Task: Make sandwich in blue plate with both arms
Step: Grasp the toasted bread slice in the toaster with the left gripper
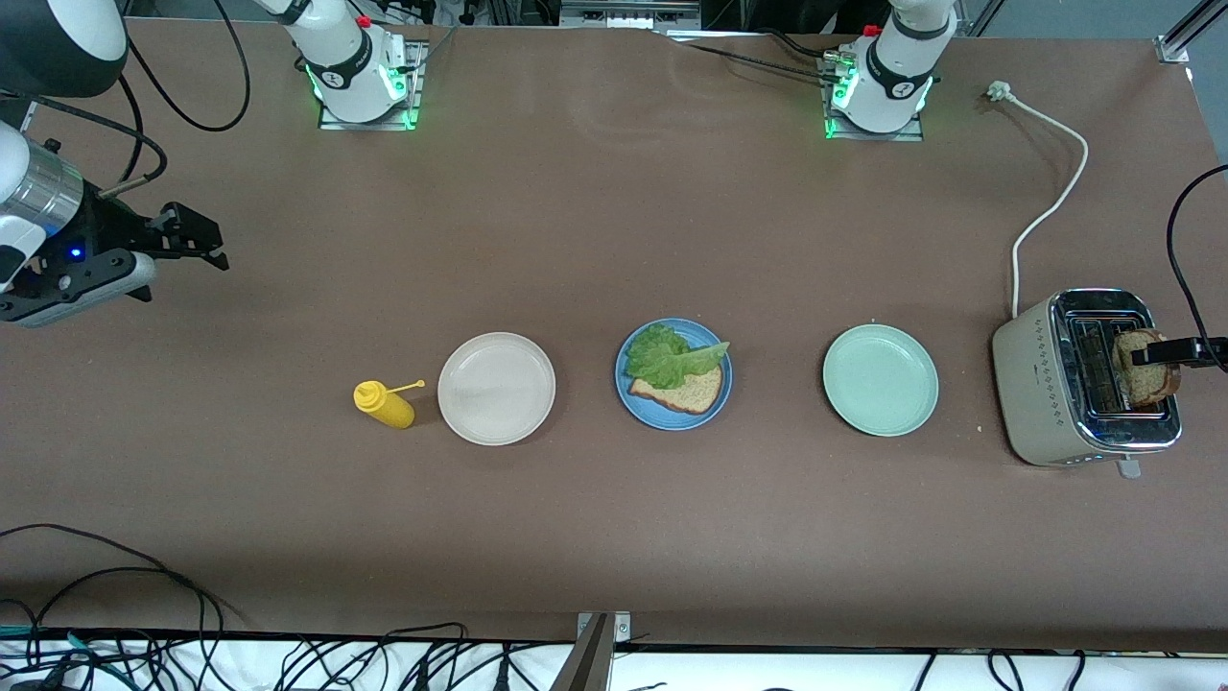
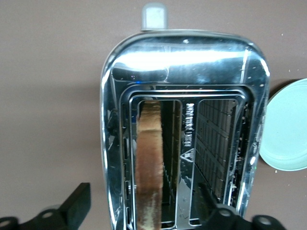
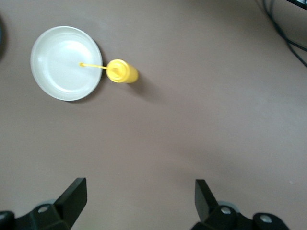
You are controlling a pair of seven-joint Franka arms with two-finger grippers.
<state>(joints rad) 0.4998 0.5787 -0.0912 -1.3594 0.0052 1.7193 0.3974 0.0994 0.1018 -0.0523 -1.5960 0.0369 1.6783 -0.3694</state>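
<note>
The blue plate (image 1: 633, 405) sits mid-table with one brown bread slice (image 1: 686, 392) on it and a green lettuce leaf (image 1: 667, 353) on top of the slice. A second bread slice (image 1: 1142, 376) stands upright in a slot of the toaster (image 1: 1041, 374); it also shows in the left wrist view (image 2: 148, 158). My left gripper (image 1: 1151, 357) is over the toaster, open, with its fingers either side of that slice and apart from it (image 2: 144, 199). My right gripper (image 1: 192, 257) is open and empty over bare table at the right arm's end (image 3: 139, 194).
A pale mint-green plate (image 1: 880, 379) lies between the blue plate and the toaster. A cream-white plate (image 1: 496, 388) and a yellow squeeze bottle (image 1: 384, 404) lie toward the right arm's end. The toaster's white cable (image 1: 1055, 192) runs toward the robots' bases.
</note>
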